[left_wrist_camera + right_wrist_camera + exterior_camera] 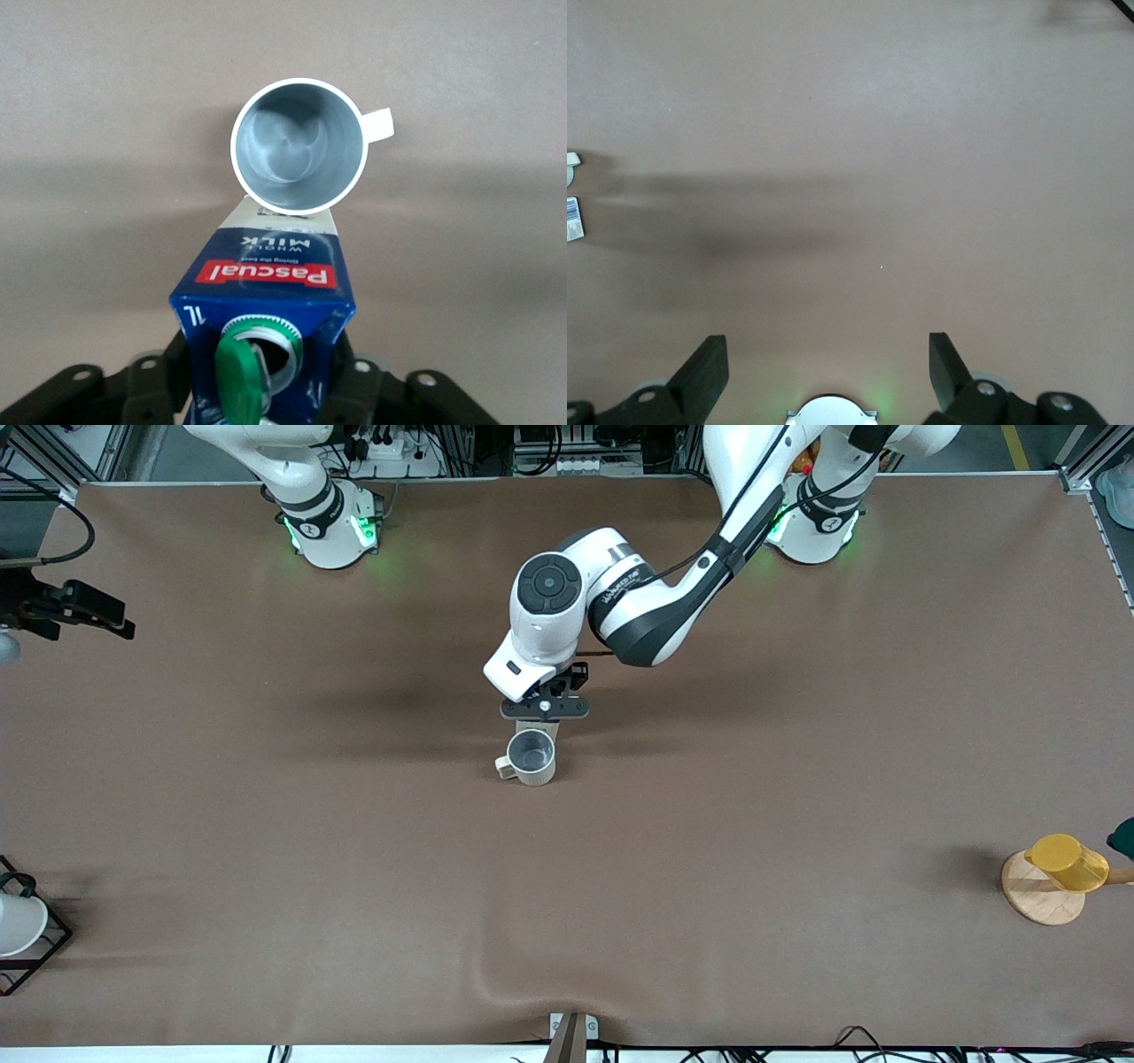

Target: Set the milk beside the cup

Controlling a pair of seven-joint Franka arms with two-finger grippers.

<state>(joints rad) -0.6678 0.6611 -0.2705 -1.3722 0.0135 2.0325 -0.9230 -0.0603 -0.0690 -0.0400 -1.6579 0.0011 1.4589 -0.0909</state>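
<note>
Nearest to the front camera, at the right arm's end of the table (709, 921), a white cup (18, 923) sits in a black wire frame (51, 948). It is cut by the picture's edge and its inside does not show. At the left arm's end, a little farther, a yellow cup (1067, 862) lies tilted over a round wooden base (1041, 903). What is in it I cannot tell.

In the middle of the table stands the cup (532, 757), a beige mug, upright. Its grey-blue inside is bare, with nothing in it. Its small handle points toward the right arm's end of the table.

Just beside the mug, farther from the front camera, stands the milk (266, 266). The carton is upright on the table, so its long axis is vertical. The ridge of its gable top runs from one arm's end of the table toward the other. The sloped panel with the red label and the green cap (241, 376) faces the mug, toward the front camera. If carton and mug touch, I cannot tell.

The left gripper (543, 708) is low over the carton, around its top. Whether it pinches the carton or is loose from it, I cannot tell.

The right gripper (828, 354) hangs over bare table with its fingers (709, 363) spread wide and nothing between them; this arm waits.
</note>
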